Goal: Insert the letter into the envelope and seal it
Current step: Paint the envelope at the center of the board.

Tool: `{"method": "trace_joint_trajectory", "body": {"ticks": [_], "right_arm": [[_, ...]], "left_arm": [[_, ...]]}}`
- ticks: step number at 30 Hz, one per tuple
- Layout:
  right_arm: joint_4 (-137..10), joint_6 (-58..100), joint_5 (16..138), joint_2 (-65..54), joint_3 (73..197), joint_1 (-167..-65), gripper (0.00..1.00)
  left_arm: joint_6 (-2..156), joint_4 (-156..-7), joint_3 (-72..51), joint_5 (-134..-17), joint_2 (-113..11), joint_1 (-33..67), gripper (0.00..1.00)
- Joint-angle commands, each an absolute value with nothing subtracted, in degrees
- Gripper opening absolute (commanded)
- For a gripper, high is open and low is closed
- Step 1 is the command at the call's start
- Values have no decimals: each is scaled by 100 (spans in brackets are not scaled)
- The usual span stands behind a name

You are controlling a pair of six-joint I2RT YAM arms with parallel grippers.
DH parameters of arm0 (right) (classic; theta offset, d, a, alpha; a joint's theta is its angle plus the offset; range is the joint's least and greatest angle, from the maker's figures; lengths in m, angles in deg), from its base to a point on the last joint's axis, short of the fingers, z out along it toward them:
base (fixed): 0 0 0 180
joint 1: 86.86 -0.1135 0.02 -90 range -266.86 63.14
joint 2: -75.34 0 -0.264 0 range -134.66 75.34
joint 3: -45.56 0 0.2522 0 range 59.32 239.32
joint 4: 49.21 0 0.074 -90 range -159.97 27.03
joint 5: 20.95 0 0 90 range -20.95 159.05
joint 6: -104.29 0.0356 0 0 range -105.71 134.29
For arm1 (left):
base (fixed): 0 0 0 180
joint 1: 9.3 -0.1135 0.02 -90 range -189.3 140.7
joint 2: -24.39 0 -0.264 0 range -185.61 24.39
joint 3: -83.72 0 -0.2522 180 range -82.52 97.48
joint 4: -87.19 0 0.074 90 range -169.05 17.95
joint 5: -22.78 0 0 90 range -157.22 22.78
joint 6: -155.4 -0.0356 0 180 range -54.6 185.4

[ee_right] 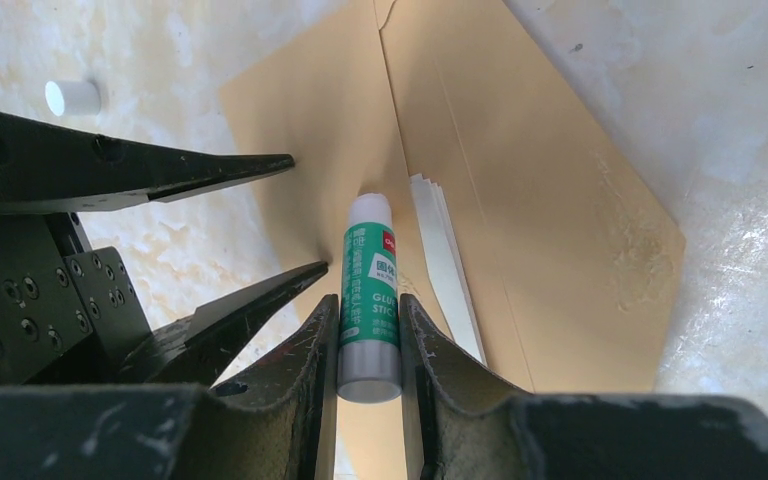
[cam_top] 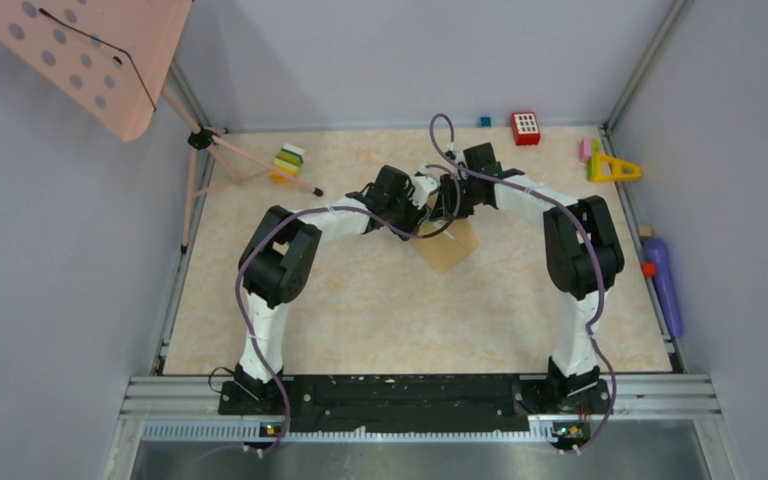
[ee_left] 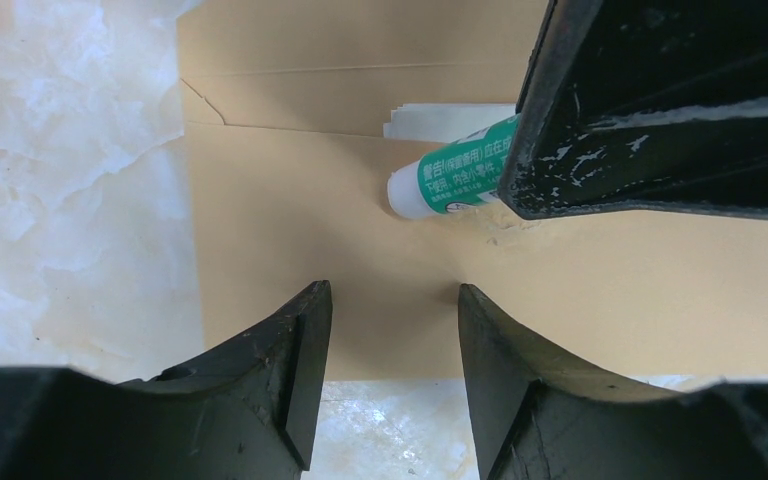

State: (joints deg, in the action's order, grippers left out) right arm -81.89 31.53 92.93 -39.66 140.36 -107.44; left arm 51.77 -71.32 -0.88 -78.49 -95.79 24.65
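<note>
The tan envelope (cam_top: 452, 252) lies flat mid-table with its flap (ee_right: 560, 200) opened out. The letter (ee_left: 440, 118) is inside; only its white edge (ee_right: 445, 250) shows at the mouth. My right gripper (ee_right: 368, 298) is shut on a green glue stick (ee_right: 370, 280), whose white tip (ee_left: 402, 195) rests on the envelope body (ee_left: 310, 220) just below the mouth. My left gripper (ee_left: 392, 290) is open with nothing between its fingers, its tips down at the envelope body beside the glue stick. Whether they press on the paper I cannot tell. The two grippers meet over the envelope's far end (cam_top: 435, 195).
A small white cap (ee_right: 72, 97) stands on the table to the left of the envelope. A pink perforated stand (cam_top: 100, 60) on a tripod is at the back left, stacked blocks (cam_top: 288, 162) by it. A red block (cam_top: 526, 127), yellow triangle (cam_top: 615, 168) and purple bottle (cam_top: 664, 285) line the right side.
</note>
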Motion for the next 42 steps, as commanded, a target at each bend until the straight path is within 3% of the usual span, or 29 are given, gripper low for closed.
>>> {"method": "trace_joint_trajectory", "body": {"ticks": [1,13,42], "right_arm": [[-8269,3104,9362,-3829,14043,-10708,0],[-8956,2623,9559,-3206,13769,-10450,0],[-8181,3142,9209,-4134,14162,-10683,0]], "left_arm": [[5046,-6772,-128,-7619,-9872,2493,54],[5055,-6732,-69,-7619,-9900,2488,54],[4987,-6709,-73,-7689,-9892,2495,54]]}}
